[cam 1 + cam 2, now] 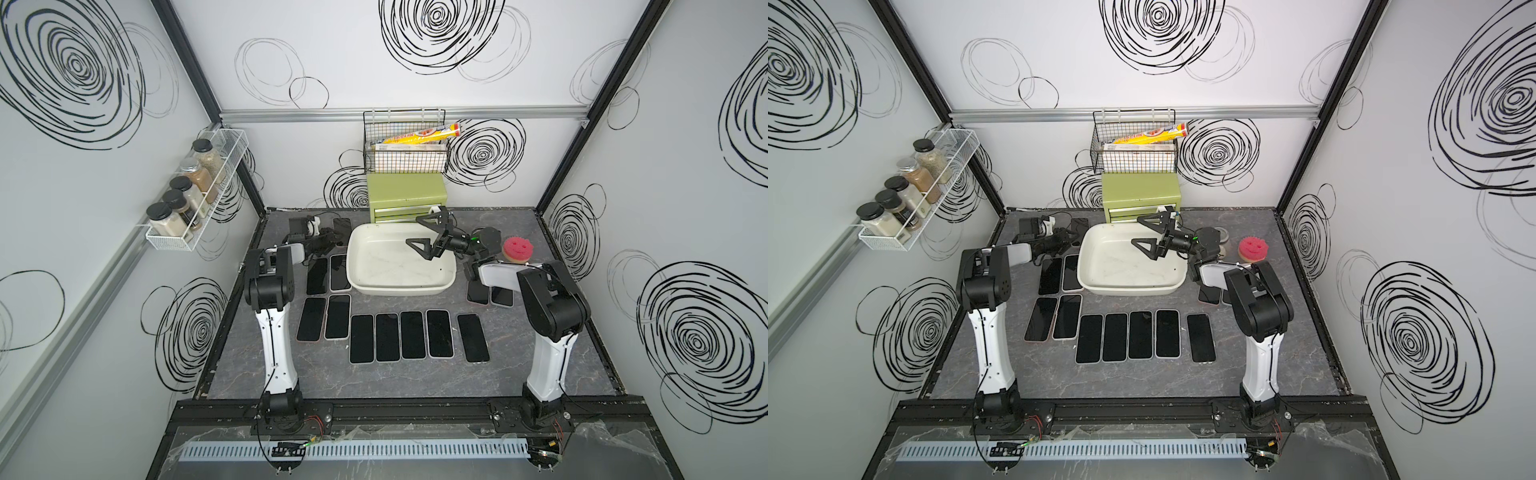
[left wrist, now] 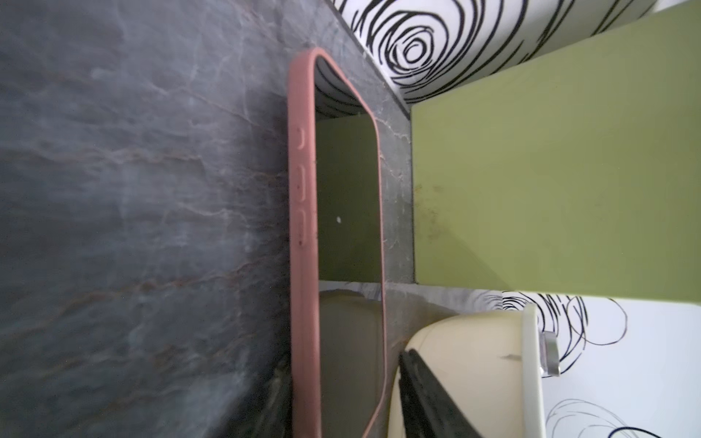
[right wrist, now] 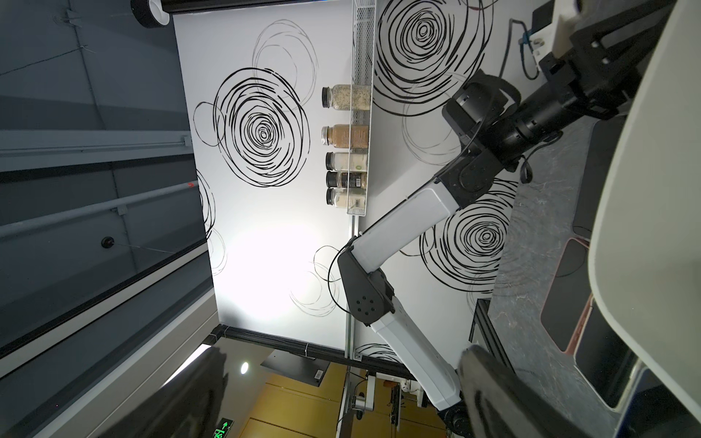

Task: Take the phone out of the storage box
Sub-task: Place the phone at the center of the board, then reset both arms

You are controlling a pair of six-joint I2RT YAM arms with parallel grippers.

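In the left wrist view, looking out along the table from the left claw (image 1: 332, 242). Right up close, seeing one dark finger (image 2: 428, 398) sitting by the rounded corner of the storage box (image 2: 474, 352). Not seeing the other finger clearly, so not being able to call this claw spread, pressed together or pinching. Just ahead of that claw, seeing the phone (image 2: 345, 212) in a pink case, lying flat on the grey table (image 2: 132, 189), outside the box and just beside its corner. Farther ahead of the claw, spotting the green chest (image 2: 550, 170) standing against the scribbled wall (image 2: 417, 49).

In both top views, finding the right claw (image 1: 412, 231) hanging over the box, spread wide and pinching nothing. Under that claw, seeing only the bare white floor of the box, holding no phone at all. Farther off, back behind both claws, counting many other phones (image 1: 412, 334) lying flat in rows on the table.

Judging the job as nearly finished: finding the box empty and every phone in sight resting outside it. Guessing at the last bit: making sure of letting go of the pink phone, then pulling the left claw back from it.
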